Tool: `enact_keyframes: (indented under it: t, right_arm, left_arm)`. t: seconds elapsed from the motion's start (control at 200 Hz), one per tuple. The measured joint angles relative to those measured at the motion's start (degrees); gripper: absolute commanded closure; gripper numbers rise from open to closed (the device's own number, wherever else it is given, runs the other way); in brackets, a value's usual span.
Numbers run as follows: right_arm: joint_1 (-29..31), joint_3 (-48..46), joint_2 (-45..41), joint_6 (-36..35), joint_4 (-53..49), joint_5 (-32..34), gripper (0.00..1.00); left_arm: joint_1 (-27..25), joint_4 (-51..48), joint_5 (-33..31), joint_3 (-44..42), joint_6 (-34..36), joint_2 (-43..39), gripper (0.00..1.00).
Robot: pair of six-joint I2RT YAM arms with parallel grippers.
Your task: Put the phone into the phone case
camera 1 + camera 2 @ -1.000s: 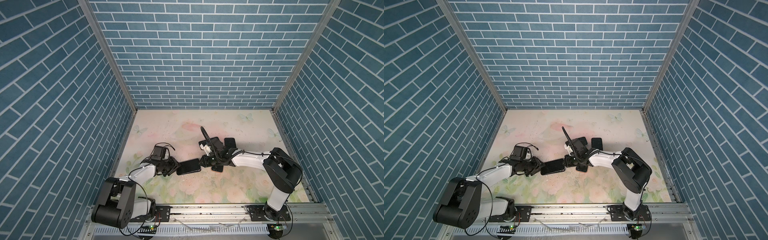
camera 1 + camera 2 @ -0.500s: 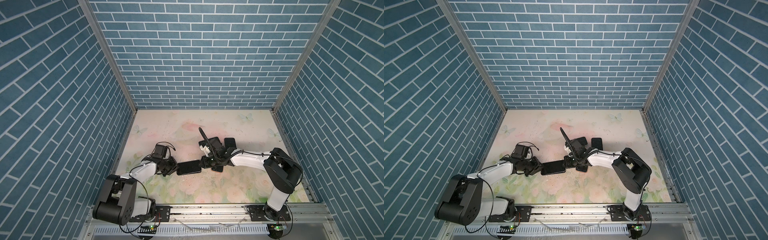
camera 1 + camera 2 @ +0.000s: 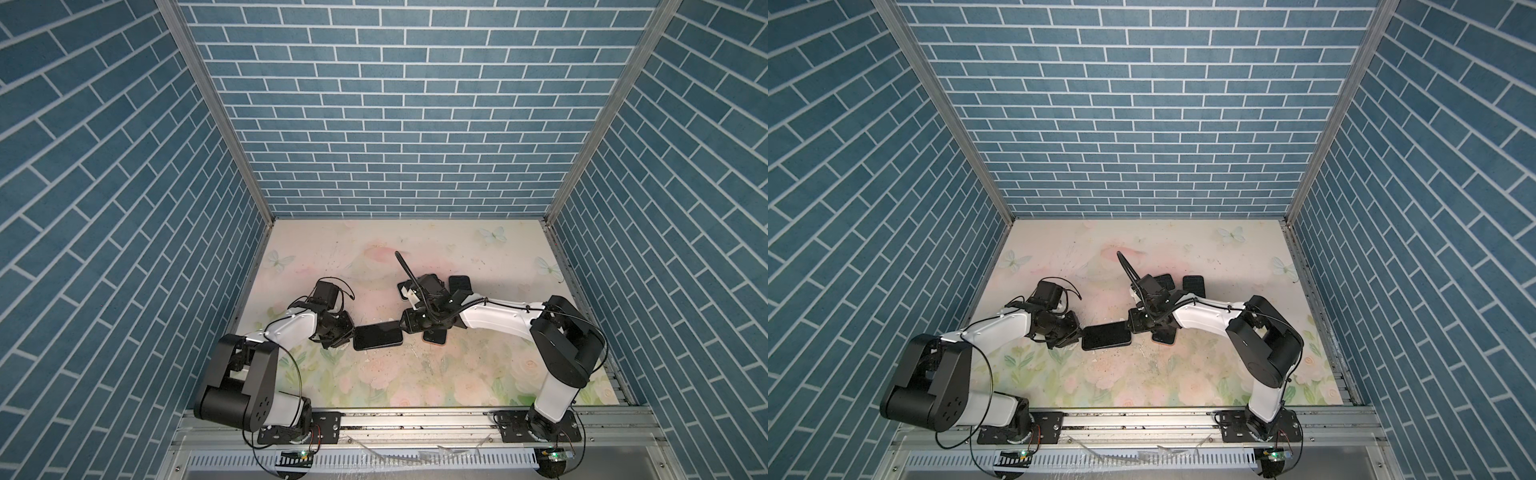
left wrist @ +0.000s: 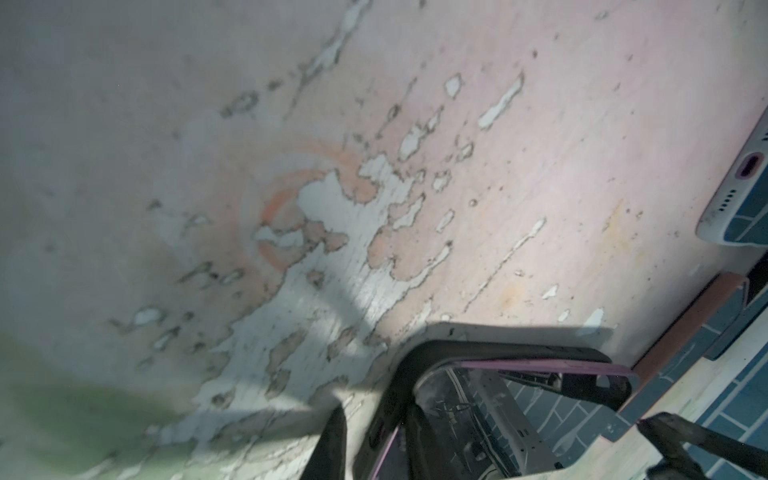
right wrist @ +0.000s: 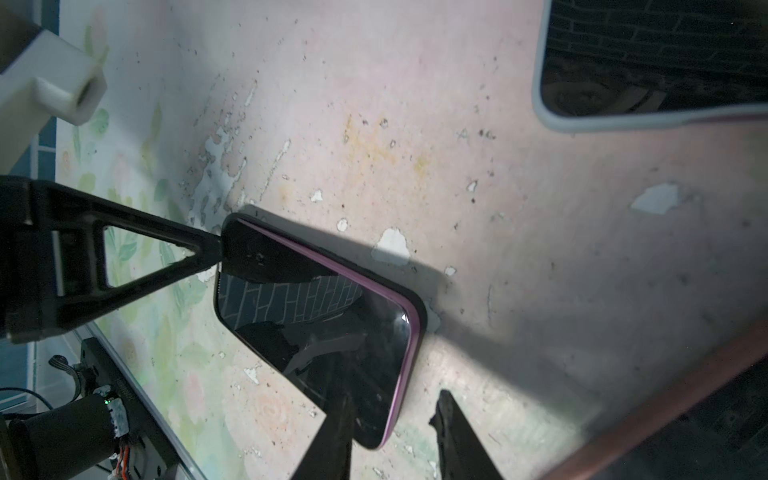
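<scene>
The right gripper (image 5: 392, 440) stood with its jaws apart at one end of the phone (image 5: 324, 328). One finger (image 5: 332, 436) overlapped the glass and the other was off the edge, with bare mat showing between. The left gripper (image 4: 492, 415) straddled the opposite end. Its fingers were close to both sides, but I could not tell whether they pressed.

The phone lay near the middle of the floral mat (image 3: 374, 386), between the two grippers. In both top views it was only a dark slab. Only the wrist views showed its purple edge and the black phone case (image 5: 419, 305) around it. They also showed a second phone in a pale case (image 5: 665, 62) and an orange-edged phone (image 5: 665, 388) near it.
</scene>
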Motion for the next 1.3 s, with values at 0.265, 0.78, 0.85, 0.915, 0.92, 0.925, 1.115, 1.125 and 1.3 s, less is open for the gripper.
enact_keyframes:
  t: [0.265,0.78,0.85,0.915,0.92,0.925,1.115,1.125,1.3]
  right_arm:
    - [-0.85,0.59,0.33,-0.31,-0.46,-0.50,0.69]
    - [0.42,1.01,4.83,2.10,1.11,-5.51,0.84]
    - [0.50,1.01,5.49,2.67,1.31,-5.75,0.84]
    - [0.50,1.03,5.73,3.17,1.60,-5.99,0.84]
    - [0.50,1.03,5.73,3.21,1.62,-5.99,0.84]
    - [0.50,1.03,5.73,3.21,1.62,-5.97,0.84]
    - [0.52,1.03,5.95,4.90,1.99,-6.08,0.86]
    - [0.52,1.03,5.97,4.96,1.99,-6.08,0.86]
    - [0.52,1.03,6.14,6.56,2.34,-6.12,0.81]
  left_arm:
    - [0.09,-0.39,0.72,0.83,0.85,1.75,0.74]
    - [0.17,5.60,2.78,-2.99,-2.38,-1.86,0.69]
    - [0.20,5.99,2.99,-3.26,-2.73,-2.01,0.69]
    - [0.22,6.47,3.21,-3.61,-3.10,-2.25,0.69]
    - [0.22,6.51,3.21,-3.63,-3.13,-2.27,0.69]
    - [0.22,6.58,3.23,-3.67,-3.19,-2.29,0.69]
    - [0.22,7.56,3.39,-4.42,-3.87,-2.82,0.69]
    - [0.22,7.56,3.39,-4.42,-3.91,-2.82,0.69]
    - [0.20,7.93,3.39,-4.72,-4.42,-3.10,0.69]
